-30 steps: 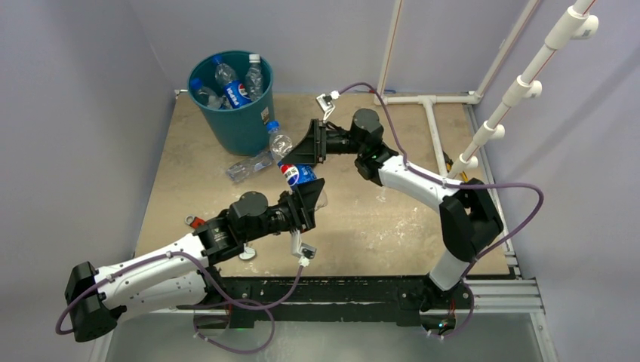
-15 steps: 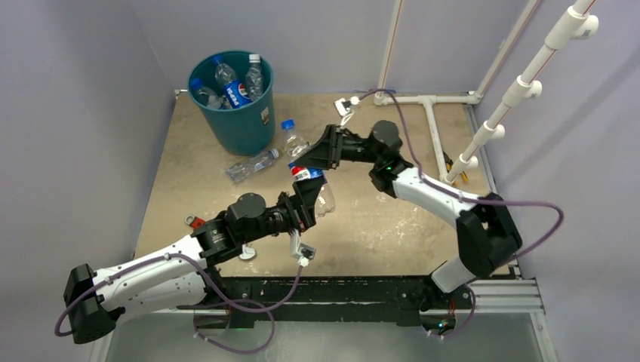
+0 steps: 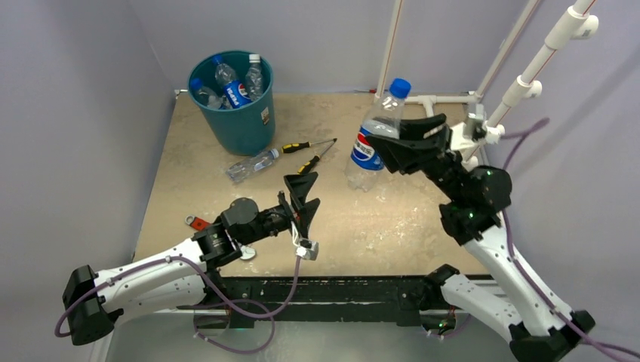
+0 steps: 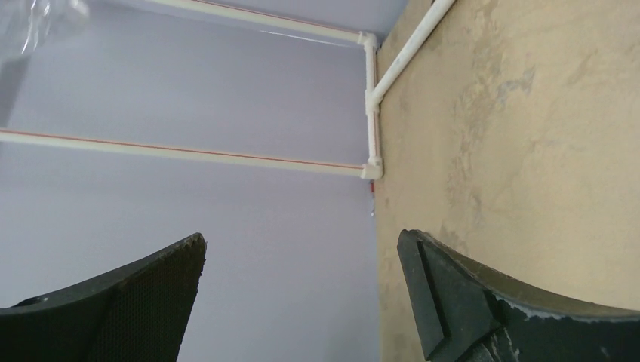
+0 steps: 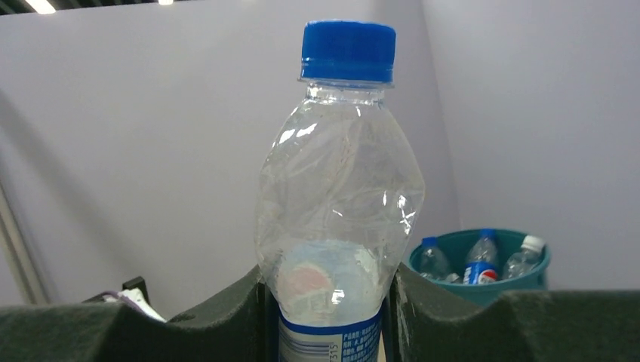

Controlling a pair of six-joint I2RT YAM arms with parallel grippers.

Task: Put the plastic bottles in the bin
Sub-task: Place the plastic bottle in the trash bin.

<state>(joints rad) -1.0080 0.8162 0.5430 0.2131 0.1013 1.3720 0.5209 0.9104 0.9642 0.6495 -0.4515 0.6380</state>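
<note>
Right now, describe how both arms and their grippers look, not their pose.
The left arm and right arm have glossy white link shells with black joint housings and black bases. A thin purple cable loops along each. The left gripper and right gripper have broad, matte black, wedge-shaped fingers.

bottles (image 3: 237,92) in bin (image 3: 243,130), far-L corner

Screwdrivers (image 3: 290,148) and red-handled wrench (image 3: 198,223) on table (image 3: 407,219)

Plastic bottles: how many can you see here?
5. One bottle is held upright in the right pincer, one lies on the table beside the bin, and three poke out of the bin. More may be hidden beneath.
</note>
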